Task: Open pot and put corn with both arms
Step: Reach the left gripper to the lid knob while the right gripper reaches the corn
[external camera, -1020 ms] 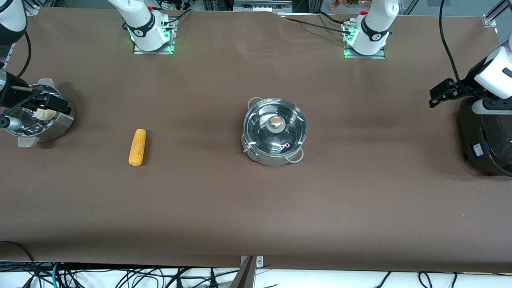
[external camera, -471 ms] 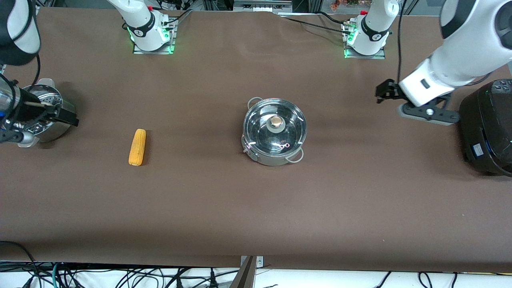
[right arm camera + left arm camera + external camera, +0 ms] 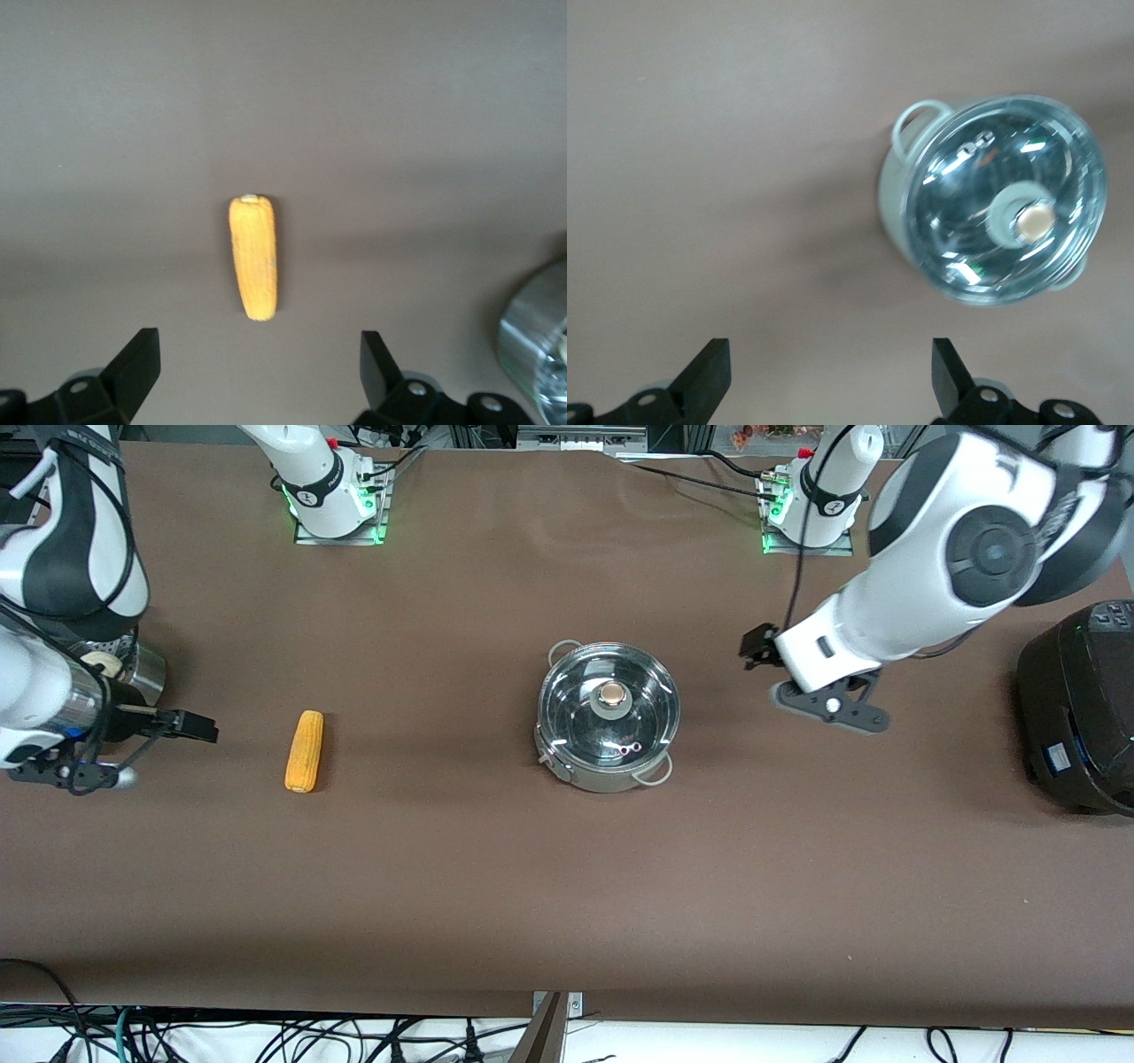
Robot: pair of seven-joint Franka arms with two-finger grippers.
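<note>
The steel pot (image 3: 602, 778) stands mid-table with its glass lid (image 3: 576, 722) on; the tan knob (image 3: 611, 696) is on top. The yellow corn (image 3: 304, 750) lies on the table toward the right arm's end. My right gripper (image 3: 190, 726) is open and empty over the table between the steamer and the corn; its wrist view shows the corn (image 3: 253, 257) just ahead of the gripper (image 3: 259, 376). My left gripper (image 3: 756, 646) is open and empty over the table beside the pot, toward the left arm's end; its wrist view shows the gripper (image 3: 831, 381) and the lidded pot (image 3: 897, 195).
A steel steamer (image 3: 146, 666) with a white bun (image 3: 99, 662) stands at the right arm's end, partly hidden by that arm. A large black cooker (image 3: 1076, 708) stands at the left arm's end. Brown cloth covers the table (image 3: 567, 886).
The right gripper has left the steamer and come toward the corn. The left gripper has swung from the black cooker toward the pot. Pot, lid and corn have not moved.
</note>
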